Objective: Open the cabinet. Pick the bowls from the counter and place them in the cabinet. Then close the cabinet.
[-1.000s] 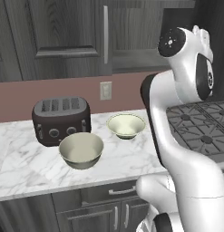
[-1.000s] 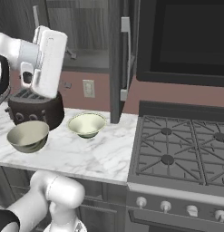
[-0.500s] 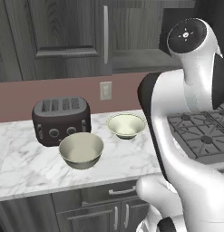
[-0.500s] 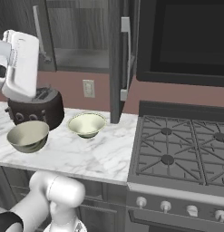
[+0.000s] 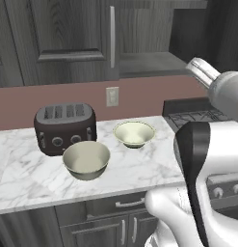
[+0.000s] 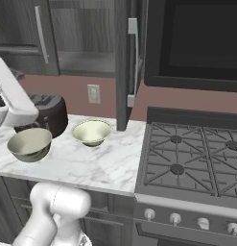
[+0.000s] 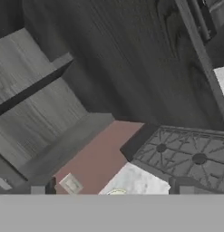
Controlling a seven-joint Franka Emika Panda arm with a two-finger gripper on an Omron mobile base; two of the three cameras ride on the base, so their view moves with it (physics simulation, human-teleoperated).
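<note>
Spread wide and carrying nothing, the end effector (image 7: 111, 191) shows as two small dark tips at the bottom of the hand view, looking up at the cabinet (image 7: 36, 86) interior and across to the stove (image 7: 186, 156).

Both bowls sit on the table (image 5: 139, 169): the larger bowl (image 5: 86, 160) at centre-left of the left base view, just in front of the toaster (image 5: 65, 127), and the smaller bowl (image 5: 134, 133) near the middle, close to the wall outlet (image 5: 112, 96). In the right base view the cabinet's right door (image 6: 124, 62) stands swung out edge-on, its lower corner hanging just above and beside the smaller bowl (image 6: 92, 132).

My worry is that door. An arm coming down for the smaller bowl, or lifting it toward the shelf, could clip the door edge or its bar handle (image 6: 134, 60) and knock the bowl loose. The larger bowl (image 6: 30, 143) sits so near the toaster (image 6: 49, 113) that wide jaws may snag the appliance. A rim pinch on a rounded wall could also slip (smooth bowls tend to rotate).

Hard to judge: how far the hand is from either bowl, since the arm blocks the right of the left base view. The left door (image 5: 58, 38) looks closed, though I cannot tell for certain. The smaller bowl's green mark is too faint to make out.
</note>
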